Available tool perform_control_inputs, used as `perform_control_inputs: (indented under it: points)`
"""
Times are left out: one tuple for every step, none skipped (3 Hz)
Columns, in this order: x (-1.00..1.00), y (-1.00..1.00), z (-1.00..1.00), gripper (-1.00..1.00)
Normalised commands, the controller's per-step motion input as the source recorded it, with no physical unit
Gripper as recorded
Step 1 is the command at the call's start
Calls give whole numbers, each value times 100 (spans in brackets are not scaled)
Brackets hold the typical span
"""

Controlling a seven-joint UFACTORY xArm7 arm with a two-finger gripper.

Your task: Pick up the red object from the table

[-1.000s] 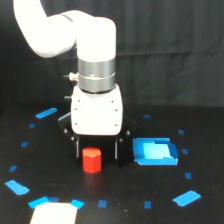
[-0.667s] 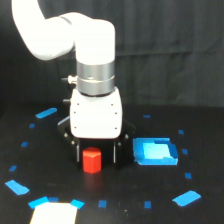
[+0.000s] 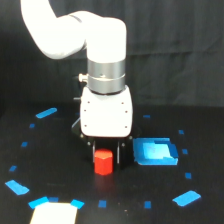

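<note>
Dropped lower since 1 s ago, hand (image 3: 106,150) fingers apart straddling red object (image 3: 103,162) on desk (image 3: 60,175) | small, rigid, likely light | pinch flat sides mid-height

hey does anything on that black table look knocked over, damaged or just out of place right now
Nothing stands out. The small red-orange stubby block stands upright on the black matte table, between the dark fingers of the white gripper. The blue tray-like patch and scattered blue tape marks lie flat and look undisturbed.
</note>
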Motion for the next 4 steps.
perform_control_inputs:
  points:
    - [68, -60, 100, -100]
    - [25, 74, 100, -100]
    - [89, 100, 100, -100]
    - [73, 98, 100, -100]
